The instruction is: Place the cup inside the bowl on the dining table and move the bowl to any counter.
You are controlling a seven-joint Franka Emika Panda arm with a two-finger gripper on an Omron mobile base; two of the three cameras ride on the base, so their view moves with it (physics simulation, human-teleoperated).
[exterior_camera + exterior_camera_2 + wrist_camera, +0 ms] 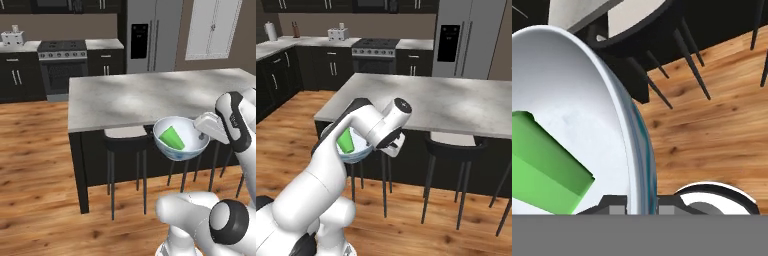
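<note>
No brand, label or lettering is readable anywhere: the fridge [152, 35] at the top of the left base view has a dark dispenser panel on its door, but nothing on it can be made out, and the range [62, 62] at upper left carries no legible mark either.

The bowl [180, 138] hangs in the air at centre right of the left base view, off the near edge of the dining table [150, 95] and above a black stool [126, 145]. It is tilted, so its white inside faces the camera. The cup [171, 138] lies on its side inside the bowl, resting against the inner wall.

The gripper [640, 205] is closed to a narrow gap on the bowl's rim: in the hand view one dark fingertip sits on the inner white face and the other on the outer blue-patterned face, with the rim running upward between them. From there the cup lies to the left of the fingers, inside the bowl and not touching them. In the left base view the white hand meets the bowl at its right rim.

In the right base view the bowl and cup peep out at centre left, behind the arm's white links, with wooden floor [406, 210] below.
</note>
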